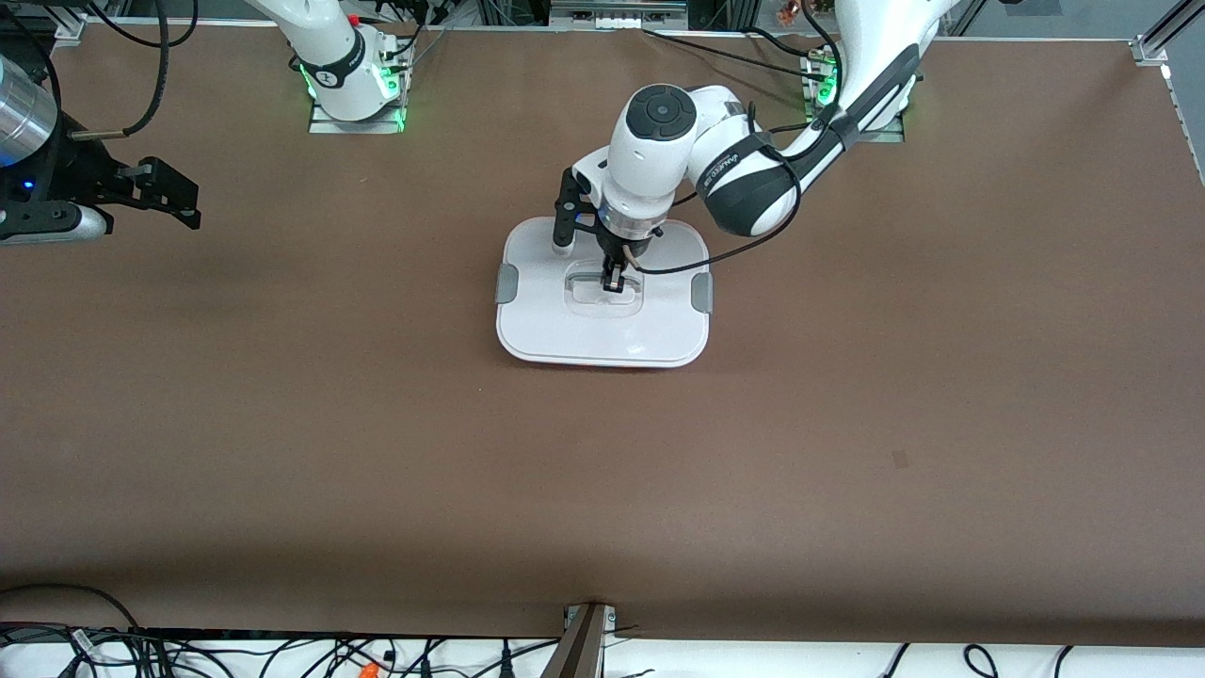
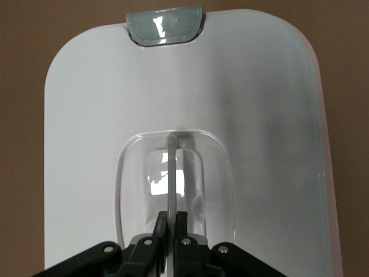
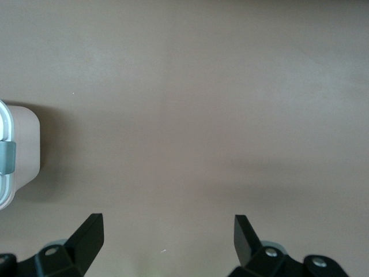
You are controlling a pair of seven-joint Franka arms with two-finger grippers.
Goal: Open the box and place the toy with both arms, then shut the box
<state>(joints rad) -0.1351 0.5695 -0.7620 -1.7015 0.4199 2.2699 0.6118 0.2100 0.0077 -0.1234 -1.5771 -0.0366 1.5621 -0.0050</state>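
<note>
I see the box (image 1: pixel 602 325) in the middle of the table (image 1: pixel 847 424), lid (image 2: pixel 104 144) on, with bare tabletop all round its edges. My left gripper (image 1: pixel 613 281) is down in the lid's sunken centre, its fingers (image 2: pixel 180 231) clamped together on the thin upright handle (image 2: pixel 170 173). A grey clip (image 2: pixel 164 26) sits at each short edge. My right gripper (image 3: pixel 167 236) waits over bare tabletop toward the right arm's end, fingers spread wide, holding nothing. I cannot see the toy.
</note>
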